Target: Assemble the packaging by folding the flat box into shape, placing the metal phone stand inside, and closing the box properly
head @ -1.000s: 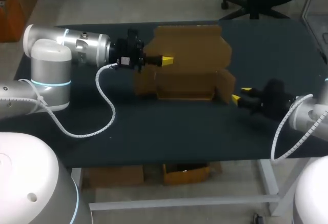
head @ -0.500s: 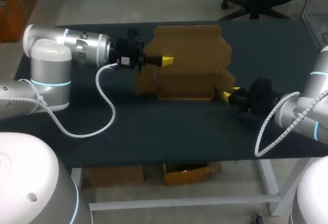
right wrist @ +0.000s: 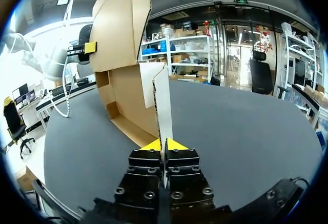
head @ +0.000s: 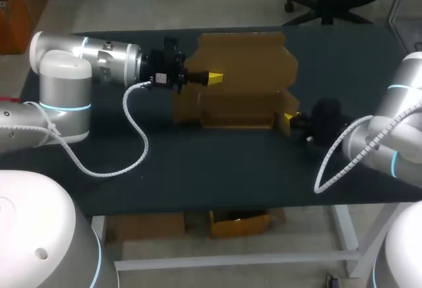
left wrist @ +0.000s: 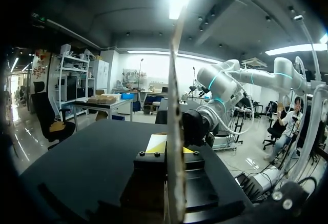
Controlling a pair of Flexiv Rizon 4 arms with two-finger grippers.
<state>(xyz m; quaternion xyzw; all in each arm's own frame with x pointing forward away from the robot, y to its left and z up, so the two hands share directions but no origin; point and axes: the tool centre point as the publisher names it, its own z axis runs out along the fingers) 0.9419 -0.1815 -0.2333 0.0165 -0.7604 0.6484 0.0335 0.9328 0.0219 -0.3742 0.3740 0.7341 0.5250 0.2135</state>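
Note:
A brown cardboard box (head: 237, 107), partly folded, stands at the middle of the table with its broad lid panel (head: 247, 54) spread out behind it. My left gripper (head: 214, 77) is shut on that panel from the left. In the left wrist view the cardboard edge (left wrist: 176, 106) rises upright between the yellow tips of the left gripper (left wrist: 171, 149). My right gripper (head: 290, 118) is shut on the box's right side flap (head: 290, 103). The flap's thin edge (right wrist: 163, 108) stands between the closed tips of the right gripper (right wrist: 164, 144), with the box's body (right wrist: 120, 55) ahead. No phone stand shows in any view.
The dark table (head: 217, 169) stretches in front of the box to its near edge. My left arm's white coiled cable (head: 132, 136) loops over the table's left part. My right arm's cable (head: 333, 163) hangs at the right, near the front edge.
My right gripper has moved left to the box's right flap and shut on it. The left arm and the box's lid panel have stayed where they were.

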